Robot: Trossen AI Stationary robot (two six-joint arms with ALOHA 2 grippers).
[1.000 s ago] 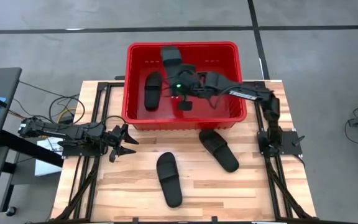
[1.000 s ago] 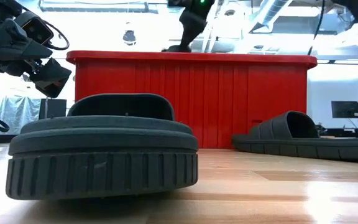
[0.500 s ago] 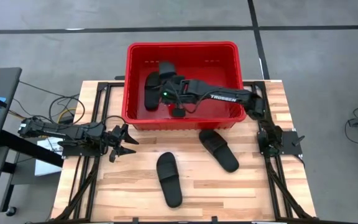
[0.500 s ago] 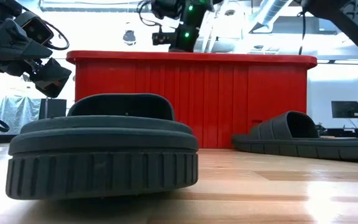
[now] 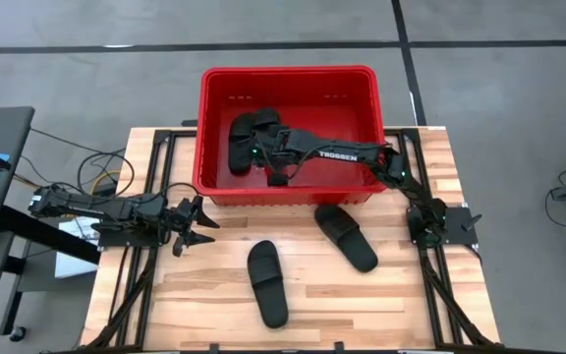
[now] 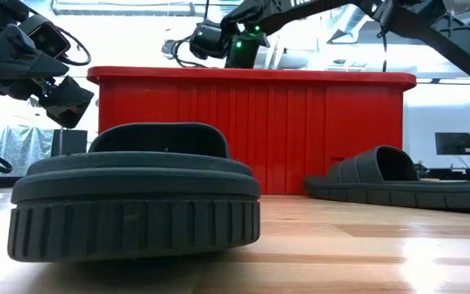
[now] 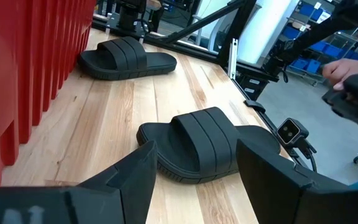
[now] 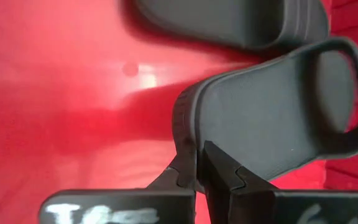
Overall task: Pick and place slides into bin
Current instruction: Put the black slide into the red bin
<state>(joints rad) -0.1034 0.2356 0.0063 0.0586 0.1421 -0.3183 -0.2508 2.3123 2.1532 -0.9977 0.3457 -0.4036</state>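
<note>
The red bin [image 5: 362,84] stands at the table's far middle; its near wall [image 6: 251,131] shows in the low view. One black slide [image 5: 241,144] lies on the bin's floor at the left. My right gripper [image 5: 266,147] reaches into the bin, shut on a second slide [image 5: 266,122] beside the first. Two more slides lie on their soles on the table, one at the near middle [image 5: 267,283] and one in front of the bin [image 5: 346,237]. My left gripper [image 5: 195,224] is open and empty at the table's left edge. My right gripper pinches the rim of the slide's sole [image 8: 188,134] at one end, between its two fingers [image 8: 225,171]. The strap [image 8: 340,87] is at the far end from the fingers. The slide is low in the bin beside the other slide [image 8: 229,18]. Whether it touches the floor I cannot tell.
The left wrist view shows the near slide [image 7: 204,140] just ahead of the open fingers and the other table slide [image 7: 126,57] beyond it, along the bin's wall [image 7: 23,74]. Black frame rails run along both table sides. A person's hand [image 7: 340,67] shows off the table.
My right gripper has gone down into the bin and toward the table's left, still shut on the slide. The slide has come from above the bin's far side down to lie beside the slide in the bin.
</note>
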